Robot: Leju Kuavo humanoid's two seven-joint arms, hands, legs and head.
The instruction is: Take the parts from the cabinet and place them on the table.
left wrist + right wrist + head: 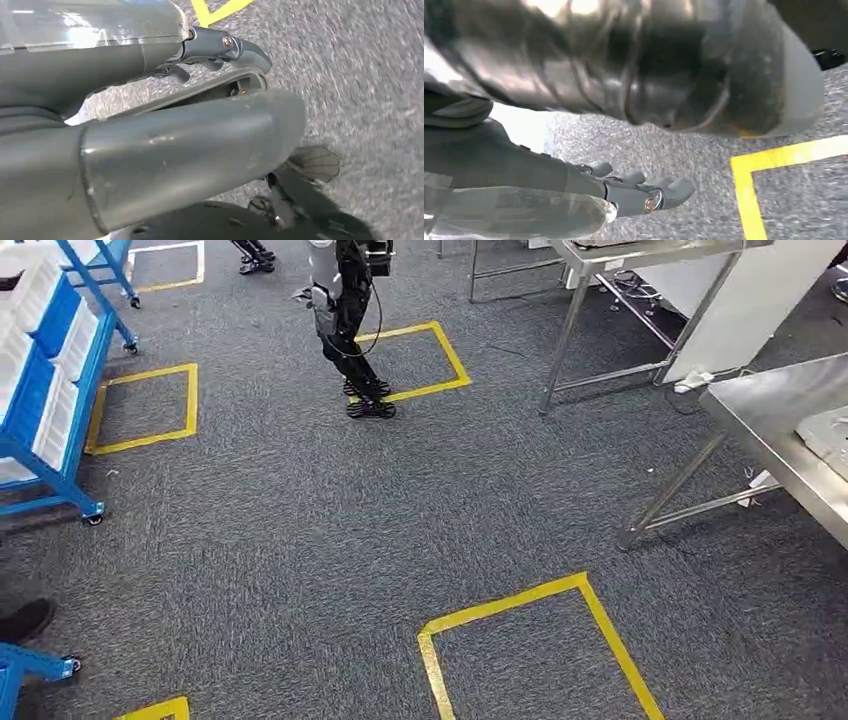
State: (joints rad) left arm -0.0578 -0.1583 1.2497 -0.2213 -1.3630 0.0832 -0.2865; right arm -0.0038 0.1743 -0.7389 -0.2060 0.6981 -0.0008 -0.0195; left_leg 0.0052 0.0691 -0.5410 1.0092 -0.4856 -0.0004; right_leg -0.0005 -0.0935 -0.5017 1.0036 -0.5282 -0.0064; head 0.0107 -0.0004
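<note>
A blue cabinet (62, 430) with white bins (58, 425) stands at the far left of the head view. At the right edge is a steel table (775, 420) with a grey tray (828, 438) on it. My left hand (165, 150) hangs over the grey carpet, its fingers (225, 45) stretched out with nothing in them. My right hand (629, 192) also hangs above the carpet near a yellow tape line (749, 200), its fingers loosely extended and empty. No part shows in either hand.
Another humanoid robot (345, 330) stands at the back centre on a yellow tape square (425, 365). A second steel table (640, 255) is at the back right. More tape squares (530, 640) mark the carpet. A dark shoe (25, 620) and a blue frame (30, 665) are low left.
</note>
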